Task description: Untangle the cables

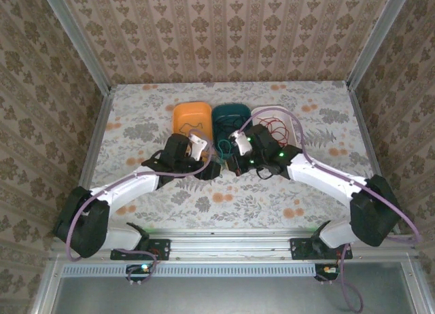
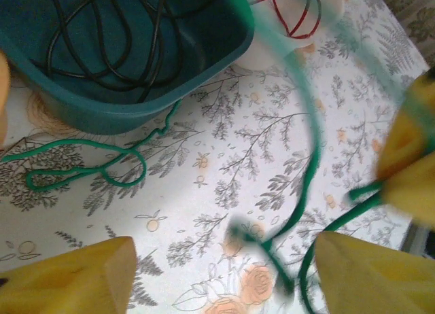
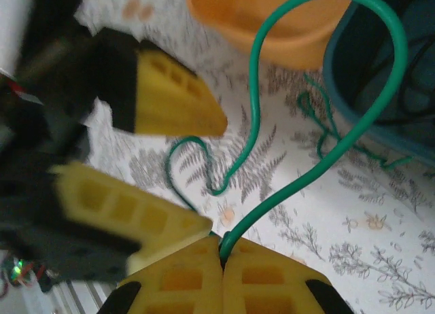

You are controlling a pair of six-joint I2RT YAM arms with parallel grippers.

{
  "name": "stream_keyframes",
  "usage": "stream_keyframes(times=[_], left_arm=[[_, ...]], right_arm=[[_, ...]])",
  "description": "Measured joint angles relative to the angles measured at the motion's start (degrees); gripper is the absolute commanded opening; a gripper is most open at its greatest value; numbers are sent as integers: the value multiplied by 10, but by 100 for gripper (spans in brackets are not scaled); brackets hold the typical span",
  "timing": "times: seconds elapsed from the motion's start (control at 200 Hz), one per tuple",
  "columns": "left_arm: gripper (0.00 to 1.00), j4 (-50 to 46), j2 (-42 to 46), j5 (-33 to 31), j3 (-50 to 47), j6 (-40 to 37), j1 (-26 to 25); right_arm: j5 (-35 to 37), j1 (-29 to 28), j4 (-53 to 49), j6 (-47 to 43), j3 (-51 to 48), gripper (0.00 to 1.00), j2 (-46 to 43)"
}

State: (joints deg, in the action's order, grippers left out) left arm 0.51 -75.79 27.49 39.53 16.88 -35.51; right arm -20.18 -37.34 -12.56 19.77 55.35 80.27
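The green cable (image 3: 326, 158) rises in a tall loop from my right gripper (image 3: 223, 251), which is shut on it well above the flowered table. My left gripper (image 2: 224, 253) is open, its yellow fingers (image 2: 75, 280) wide apart, and a blurred stretch of the green cable (image 2: 299, 205) hangs between them, nearer the right finger. More of the green cable squiggles on the table beside the teal bin (image 2: 170, 90). Black cables (image 2: 115, 28) lie coiled inside that bin. A red cable (image 2: 292, 11) lies in the white bin (image 1: 289, 124). Both grippers meet at mid-table, left gripper (image 1: 212, 170) and right gripper (image 1: 234, 166).
The orange bin (image 1: 192, 115), teal bin (image 1: 231, 117) and white bin stand in a row just behind the grippers. My left gripper's fingers (image 3: 170, 100) sit very close to my right gripper. Papered walls close in the table on three sides.
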Motion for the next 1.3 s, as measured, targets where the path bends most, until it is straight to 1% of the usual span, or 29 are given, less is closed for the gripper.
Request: stream_keyframes(times=[0.05, 0.125, 0.195, 0.27, 0.41, 0.48, 0.555, 0.59, 0.64, 0.665, 0.71, 0.75, 0.865, 0.95, 1.105, 1.22, 1.225, 1.25, 1.275, 1.3], left_arm=[[43, 11, 0, 1, -6, 3, 4], [26, 28, -1, 3, -11, 19, 10], [15, 48, -3, 6, -13, 31, 13], [0, 69, -3, 10, -13, 40, 18], [0, 92, -3, 11, -14, 52, 33], [0, 95, 5, 3, -22, 59, 48], [0, 102, 29, -3, -45, 70, 76], [0, 105, 43, -3, -56, 77, 93], [0, 113, 62, 2, -69, 90, 123], [0, 116, 70, 4, -73, 96, 136], [0, 123, 81, 9, -75, 106, 158], [0, 130, 88, 11, -75, 115, 173], [0, 140, 93, 7, -63, 138, 199], [0, 128, 79, -15, -31, 151, 207], [0, 104, 17, -80, 38, 172, 210], [0, 81, -44, -114, 75, 185, 210], [0, 80, -46, -115, 76, 185, 210], [9, 73, -62, -123, 85, 187, 209], [19, 65, -76, -129, 93, 187, 208], [26, 57, -89, -136, 101, 186, 207]], right_arm=[[-2, 6, 8, 8, -3, 5, -14], [-7, 11, 21, 17, -3, 5, -28], [-10, 15, 30, 23, -4, 5, -35], [-13, 17, 36, 31, -4, 5, -37], [-8, 25, 44, 42, -21, 5, -47], [7, 37, 47, 47, -34, 5, -60], [30, 53, 46, 52, -43, 9, -76], [38, 59, 47, 55, -45, 16, -82], [45, 66, 47, 58, -45, 37, -88], [47, 68, 48, 61, -45, 43, -90], [48, 70, 49, 59, -44, 51, -92], [49, 71, 49, 59, -44, 55, -92], [52, 71, 49, 64, -44, 56, -92], [59, 71, 48, 64, -44, 57, -92], [70, 71, 40, 64, -44, 57, -92], [76, 71, 31, 64, -44, 57, -92], [76, 71, 31, 64, -44, 57, -92], [78, 71, 29, 64, -44, 57, -92], [78, 71, 26, 64, -44, 57, -92], [78, 71, 21, 64, -43, 57, -92]])
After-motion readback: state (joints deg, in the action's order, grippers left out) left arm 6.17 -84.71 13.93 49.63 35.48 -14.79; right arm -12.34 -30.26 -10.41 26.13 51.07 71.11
